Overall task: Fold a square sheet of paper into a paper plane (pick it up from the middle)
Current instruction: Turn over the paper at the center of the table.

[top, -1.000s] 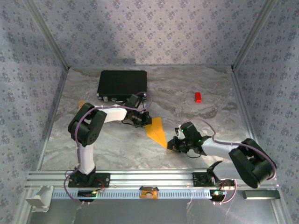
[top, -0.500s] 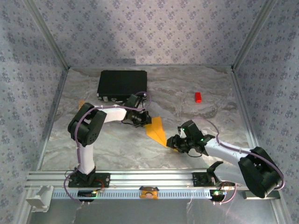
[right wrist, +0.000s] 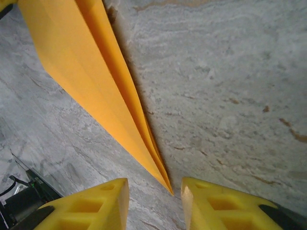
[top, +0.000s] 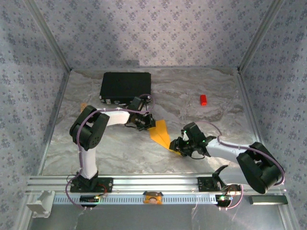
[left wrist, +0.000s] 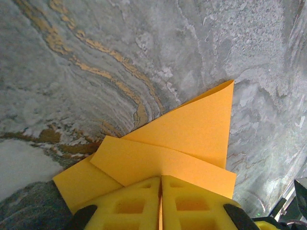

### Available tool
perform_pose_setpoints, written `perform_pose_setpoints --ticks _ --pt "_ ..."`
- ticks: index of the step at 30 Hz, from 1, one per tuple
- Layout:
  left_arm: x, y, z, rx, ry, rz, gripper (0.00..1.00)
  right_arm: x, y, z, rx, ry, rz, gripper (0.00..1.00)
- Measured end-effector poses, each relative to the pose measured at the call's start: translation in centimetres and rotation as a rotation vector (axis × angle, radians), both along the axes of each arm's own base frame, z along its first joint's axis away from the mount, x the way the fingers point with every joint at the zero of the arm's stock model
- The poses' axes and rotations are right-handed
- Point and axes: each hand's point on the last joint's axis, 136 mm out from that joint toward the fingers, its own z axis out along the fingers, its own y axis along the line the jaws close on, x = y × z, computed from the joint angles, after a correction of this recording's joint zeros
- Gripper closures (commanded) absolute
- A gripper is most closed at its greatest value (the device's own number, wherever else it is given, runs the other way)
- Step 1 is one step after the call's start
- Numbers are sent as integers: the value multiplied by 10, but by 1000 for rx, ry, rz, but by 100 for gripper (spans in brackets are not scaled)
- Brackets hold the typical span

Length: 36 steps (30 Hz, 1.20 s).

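The square sheet of paper is folded into a slim orange paper plane [top: 161, 134] lying mid-table, its nose pointing toward the near right. My left gripper [top: 149, 125] is shut on the wide tail end; in the left wrist view the paper's [left wrist: 182, 139] layered flaps fan out from the closed left gripper [left wrist: 161, 191]. My right gripper [top: 175, 146] is at the nose. In the right wrist view the plane [right wrist: 86, 72] narrows to a point that lies between the parted fingers of the open right gripper [right wrist: 154, 191], touching neither one.
A black rectangular case [top: 125, 86] lies at the back left, just behind the left arm. A small red block [top: 203, 99] sits at the back right. Patterned walls close in three sides, and an aluminium rail [top: 153, 182] runs along the near edge.
My right gripper has gone from shut to open at the plane's nose and its arm has shifted slightly left. The left gripper and the paper have stayed put.
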Motion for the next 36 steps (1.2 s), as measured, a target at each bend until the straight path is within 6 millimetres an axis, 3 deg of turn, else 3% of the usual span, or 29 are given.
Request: perform_pose_setpoints --ticks 8,20,36 --pt "0 0 0 0 0 0 91 2 2 1 9 11 -14 65" --pt "0 0 0 0 2 2 90 23 10 17 84 -80 -33 64" --pt "0 0 0 -6 17 17 90 24 13 22 120 -96 -10 64"
